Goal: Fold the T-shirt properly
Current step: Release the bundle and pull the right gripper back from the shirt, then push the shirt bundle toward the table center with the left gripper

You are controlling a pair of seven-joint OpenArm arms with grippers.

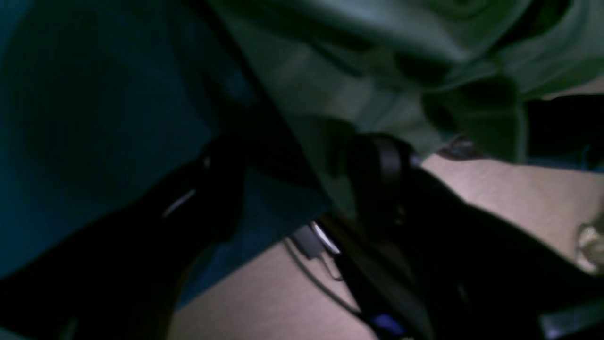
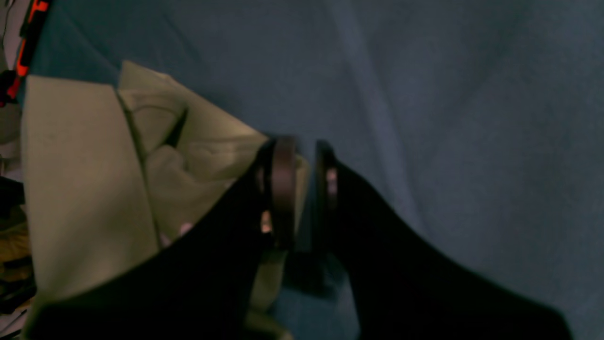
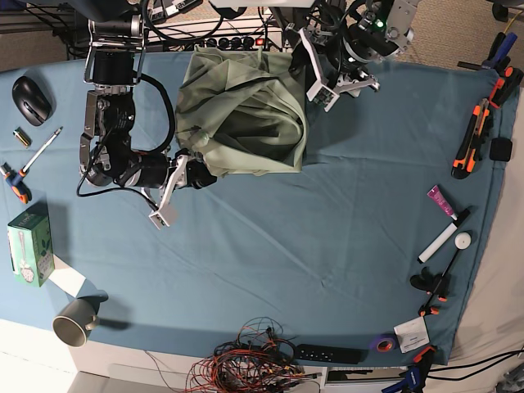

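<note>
Rumpled, soft sage-green T-shirt (image 3: 241, 110) at twelve o'clock on blue cloth (image 3: 286, 246); right gripper (image 2: 302, 184) narrowed around its hem, left gripper (image 1: 292, 165) spread wide.

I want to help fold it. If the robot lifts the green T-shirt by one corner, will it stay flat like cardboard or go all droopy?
Probably droopy. The T-shirt already lies bunched in soft folds on the blue cloth, so it looks floppy. It likely sags below the right gripper, whose jaws stand narrowly apart at its edge.
</note>
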